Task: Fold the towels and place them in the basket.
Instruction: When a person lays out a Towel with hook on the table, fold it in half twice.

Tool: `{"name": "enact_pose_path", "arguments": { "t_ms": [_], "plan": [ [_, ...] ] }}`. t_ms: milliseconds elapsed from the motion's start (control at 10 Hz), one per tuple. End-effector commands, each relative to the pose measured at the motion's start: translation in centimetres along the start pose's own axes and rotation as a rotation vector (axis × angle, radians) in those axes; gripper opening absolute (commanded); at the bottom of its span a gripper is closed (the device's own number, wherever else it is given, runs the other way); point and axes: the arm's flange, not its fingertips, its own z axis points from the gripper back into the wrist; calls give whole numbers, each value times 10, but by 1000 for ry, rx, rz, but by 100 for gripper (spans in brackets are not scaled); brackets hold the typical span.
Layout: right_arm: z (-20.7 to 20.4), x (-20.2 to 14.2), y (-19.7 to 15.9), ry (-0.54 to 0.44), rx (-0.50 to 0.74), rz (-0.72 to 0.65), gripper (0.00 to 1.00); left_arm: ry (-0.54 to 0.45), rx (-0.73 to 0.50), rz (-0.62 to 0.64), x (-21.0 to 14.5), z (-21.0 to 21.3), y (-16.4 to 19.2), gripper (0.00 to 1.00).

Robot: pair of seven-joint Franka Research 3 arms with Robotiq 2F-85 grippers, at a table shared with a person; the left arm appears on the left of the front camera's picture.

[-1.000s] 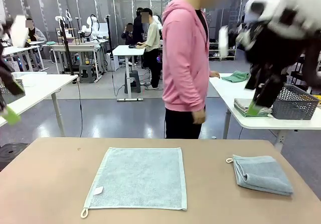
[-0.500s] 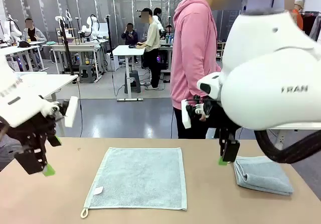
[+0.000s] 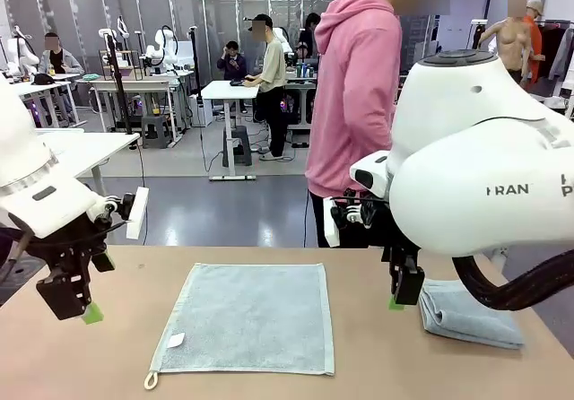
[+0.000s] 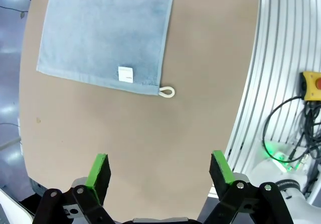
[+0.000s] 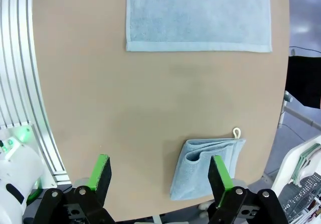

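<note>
One pale grey-blue towel (image 3: pixel 244 316) lies spread flat mid-table, its white loop (image 4: pixel 167 91) and label (image 4: pixel 126 74) at the near left corner. A second towel (image 3: pixel 471 314) lies folded at the table's right. My left gripper (image 3: pixel 79 308) hangs open well above the bare tabletop, left of the flat towel (image 4: pixel 108 33). The right gripper (image 3: pixel 401 294) is open too, well above the table between the flat towel (image 5: pixel 198 15) and the folded one (image 5: pixel 205 166). Neither holds anything. A corner of the mesh basket (image 5: pixel 307 199) shows on another table beyond the far edge.
A person in a pink hoodie (image 3: pixel 359 104) stands at the far side, turned sideways. The brown table (image 3: pixel 126 346) has bare room left of the flat towel and along its front. Stacked towels (image 5: pixel 302 156) lie beside the basket. The table's aluminium frame (image 4: pixel 281 58) borders the near edge.
Both arms have swung down from high up at the picture's sides to well above the table, either side of the flat towel. Both grippers stayed open. The towels have not moved.
</note>
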Motion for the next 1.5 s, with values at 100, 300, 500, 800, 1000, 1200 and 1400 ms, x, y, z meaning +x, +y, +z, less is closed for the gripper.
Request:
{"name": "enact_pose_path", "arguments": {
  "t_ms": [100,300,500,800,1000,1200,1400],
  "plan": [
    [0,0,0,0,0,0,97,0,0,0,0,0,0,100],
    [-29,22,19,-135,-60,104,97,-81,-58,-119,16,-27,-1,100],
    [-49,27,27,-152,-89,68,97,-31,-51,-127,16,-49,-5,100],
    [-85,42,31,-185,-73,69,97,15,-71,-84,17,-91,-12,100],
    [-109,51,27,-177,-31,62,97,-21,-51,-89,12,-123,-10,100],
    [-127,60,27,-172,30,62,97,-10,-76,-62,12,-147,-12,100],
    [-138,64,25,-150,99,12,97,3,-82,-60,8,-166,-16,100]
  ]
}}
